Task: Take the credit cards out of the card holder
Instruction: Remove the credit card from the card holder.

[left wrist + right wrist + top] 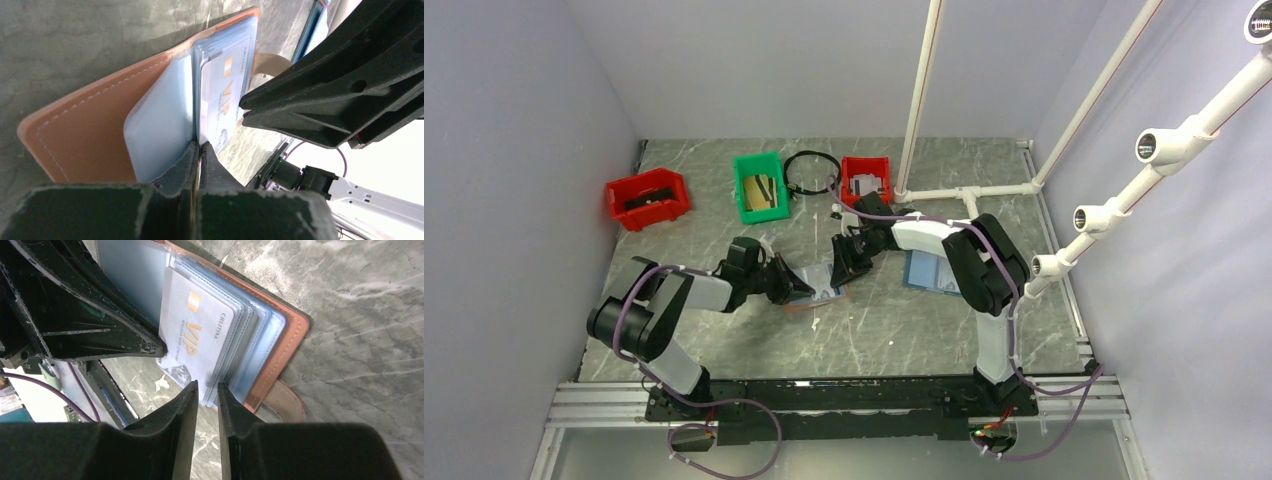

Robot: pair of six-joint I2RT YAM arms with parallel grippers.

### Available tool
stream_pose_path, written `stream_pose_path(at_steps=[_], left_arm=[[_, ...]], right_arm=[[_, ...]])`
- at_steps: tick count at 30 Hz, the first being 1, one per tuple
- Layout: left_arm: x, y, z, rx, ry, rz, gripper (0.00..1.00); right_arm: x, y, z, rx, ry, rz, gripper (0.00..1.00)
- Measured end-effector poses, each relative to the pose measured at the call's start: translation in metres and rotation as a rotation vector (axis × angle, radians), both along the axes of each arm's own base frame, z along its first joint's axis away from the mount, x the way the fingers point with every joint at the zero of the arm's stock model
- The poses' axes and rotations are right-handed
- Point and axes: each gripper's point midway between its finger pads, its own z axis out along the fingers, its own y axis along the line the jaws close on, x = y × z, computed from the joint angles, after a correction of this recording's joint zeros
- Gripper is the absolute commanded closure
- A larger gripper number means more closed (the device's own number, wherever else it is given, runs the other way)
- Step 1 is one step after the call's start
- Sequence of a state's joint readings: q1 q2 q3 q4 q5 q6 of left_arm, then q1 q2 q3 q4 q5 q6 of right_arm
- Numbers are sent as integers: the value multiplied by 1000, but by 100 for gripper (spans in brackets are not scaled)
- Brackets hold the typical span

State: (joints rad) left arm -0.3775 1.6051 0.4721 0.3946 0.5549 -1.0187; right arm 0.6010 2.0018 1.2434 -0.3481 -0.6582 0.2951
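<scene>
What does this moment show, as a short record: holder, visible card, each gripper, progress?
card holder: open on the table, reddish-brown cover down, pale blue pocket pages up
credit card: pale, marked VIP, inside the top pocket page
left gripper: shut at the edge of the pages; whether it pinches a page is unclear
right gripper: slightly open, tips at the lower corner of the VIP card's page
progress: VIP card not yet out

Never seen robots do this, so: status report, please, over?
Left gripper shut at page edge of card holder. Right gripper slightly open at corner of VIP credit card. Card in its pocket. Grippers crowd each other.
</scene>
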Motion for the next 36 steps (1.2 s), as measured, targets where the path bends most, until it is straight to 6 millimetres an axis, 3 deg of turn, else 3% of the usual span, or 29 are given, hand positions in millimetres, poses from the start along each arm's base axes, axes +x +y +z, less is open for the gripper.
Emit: stream_pose_path(at_steps=[15, 30, 36], left_arm=[[-6, 9, 10, -105, 16, -13, 100], [-19, 23, 12, -104, 73, 12, 100], [-24, 32, 12, -86, 97, 29, 95]], right_arm=[[1, 2, -2, 1, -19, 15, 73], [-4, 14, -3, 6, -30, 56, 74], [-5, 16, -3, 6, -39, 67, 74]])
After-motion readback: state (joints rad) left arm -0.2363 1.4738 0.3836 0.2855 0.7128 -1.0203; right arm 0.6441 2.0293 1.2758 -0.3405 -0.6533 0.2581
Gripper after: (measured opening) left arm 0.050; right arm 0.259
